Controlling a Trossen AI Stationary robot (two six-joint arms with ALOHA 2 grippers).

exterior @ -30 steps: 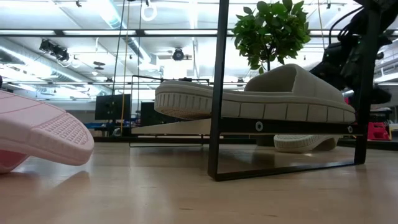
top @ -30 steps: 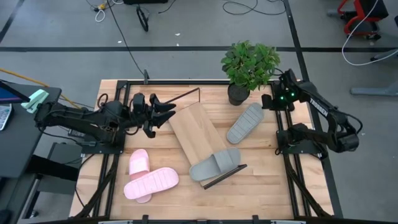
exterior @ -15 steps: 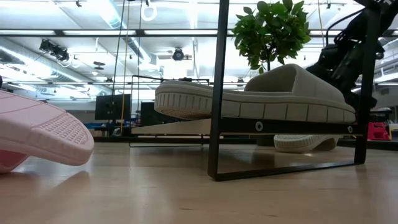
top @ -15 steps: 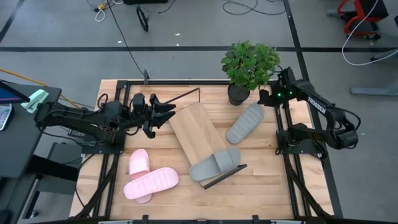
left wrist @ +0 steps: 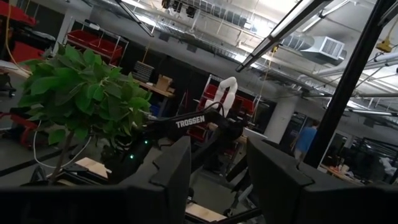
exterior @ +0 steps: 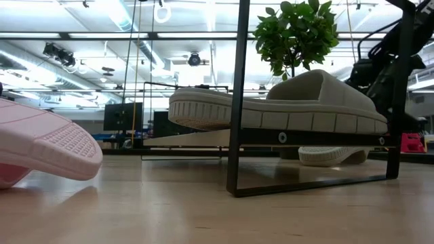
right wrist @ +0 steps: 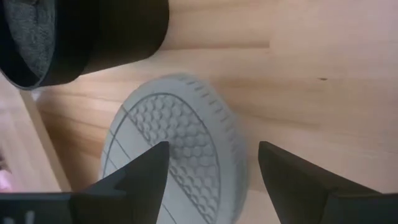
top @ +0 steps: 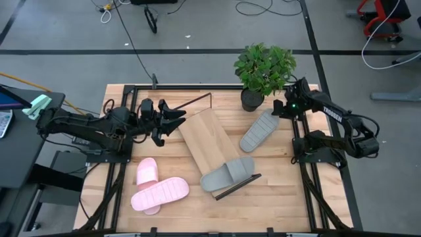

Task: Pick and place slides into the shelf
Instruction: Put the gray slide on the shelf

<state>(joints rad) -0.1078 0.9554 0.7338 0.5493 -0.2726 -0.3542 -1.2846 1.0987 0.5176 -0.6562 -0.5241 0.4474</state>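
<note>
The right pincer is hovering with its dark fingers spread wide and holding nothing, directly above the end of an upturned soft grey slide sandal whose dotted sole is facing up at it, and just beside the black pot of a leafy green plant. To do this pick well, the pincer should probably be lowering straight down so the fingers are straddling the sandal's edge, staying clear of the pot next to it, and pinching firmly since the soft foam is likely to flex. The long flat light-wood shelf board with black wire end frames is lying slantwise just beyond that sandal from the right pincer, with a second grey slide resting on its near end. The left pincer is waiting at the shelf's far end, fingers partly spread and gripping nothing. Two light pink slides are lying on the wooden desk, below the left pincer in the overhead view. Around the desk, grey floor, cables and an industrial room with exposed ceiling ducts are showing.
</note>
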